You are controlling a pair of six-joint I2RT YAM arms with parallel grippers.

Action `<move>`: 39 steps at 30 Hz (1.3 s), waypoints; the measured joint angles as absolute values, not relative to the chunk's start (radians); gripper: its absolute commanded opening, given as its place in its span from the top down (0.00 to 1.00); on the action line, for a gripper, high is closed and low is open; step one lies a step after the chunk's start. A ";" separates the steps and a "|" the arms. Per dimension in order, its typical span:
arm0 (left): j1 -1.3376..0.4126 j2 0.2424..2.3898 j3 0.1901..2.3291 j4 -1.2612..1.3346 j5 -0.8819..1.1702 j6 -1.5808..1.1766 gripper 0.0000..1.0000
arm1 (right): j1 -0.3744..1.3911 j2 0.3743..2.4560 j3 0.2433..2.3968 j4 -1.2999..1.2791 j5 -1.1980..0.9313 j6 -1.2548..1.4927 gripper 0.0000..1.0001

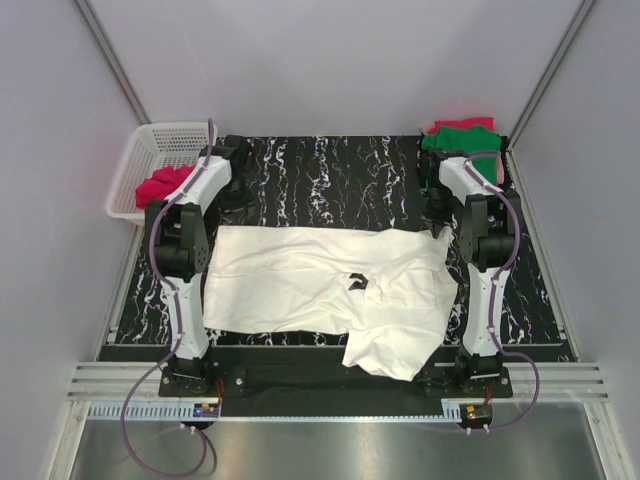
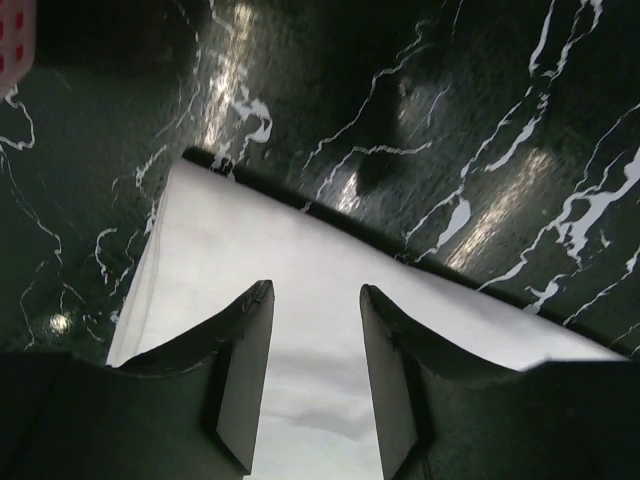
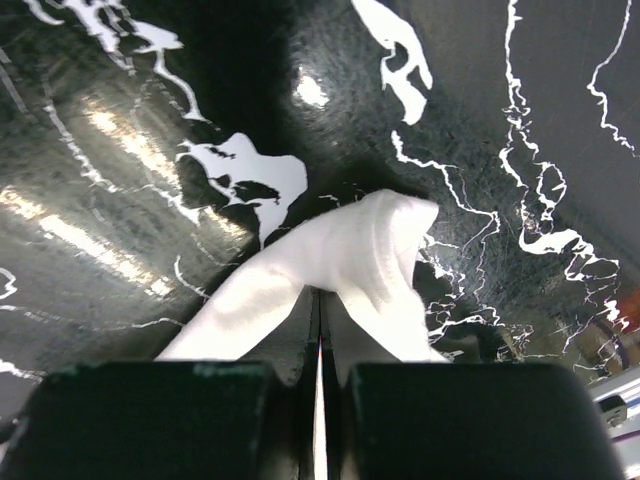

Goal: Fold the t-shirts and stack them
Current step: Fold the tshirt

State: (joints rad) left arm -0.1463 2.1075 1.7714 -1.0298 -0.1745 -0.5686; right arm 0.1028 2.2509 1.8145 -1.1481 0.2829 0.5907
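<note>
Top external view: the white t-shirt (image 1: 320, 280) lies spread and wrinkled across the near half of the black marbled surface (image 1: 330, 180). Over its corner the left end effector (image 2: 315, 300) stands spread, gripping nothing. The right end effector (image 3: 320, 300) is pressed together, pinching a fold of its fabric. The green t-shirt (image 1: 460, 138) sits at the far right corner, and the pinkish-red t-shirt (image 1: 165, 185) lies in the white basket (image 1: 160, 135).

Your left gripper (image 2: 316, 292) hangs with its jaws parted and nothing between them. Under them you see the white t-shirt (image 2: 240, 230) lying flat, one corner pointing to the upper left of the view, with two straight edges on the black marbled bench (image 2: 480, 120). At the top left corner a sliver of white basket (image 2: 12, 40) shows red through its holes.
</note>
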 measured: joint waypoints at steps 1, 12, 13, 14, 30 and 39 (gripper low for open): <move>-0.146 2.119 1.790 -1.028 -0.178 -0.570 0.53 | 0.103 2.251 1.819 -1.149 0.279 0.587 1.00; -0.149 2.152 1.748 -1.048 -0.200 -0.574 0.54 | 0.096 2.243 1.829 -1.149 0.258 0.552 1.00; -0.149 2.152 1.733 -1.045 -0.203 -0.574 0.54 | 0.095 2.241 1.829 -1.149 0.255 0.550 1.00; -0.149 2.151 1.718 -1.046 -0.205 -0.575 0.54 | 0.095 2.239 1.829 -1.149 0.250 0.547 1.00; -0.150 2.154 1.673 -1.018 -0.231 -0.601 0.91 | 0.092 2.160 1.796 -1.138 0.215 0.518 1.00; -0.154 2.165 1.673 -1.015 -0.244 -0.611 1.00 | 0.091 2.158 1.786 -1.142 0.227 0.537 1.00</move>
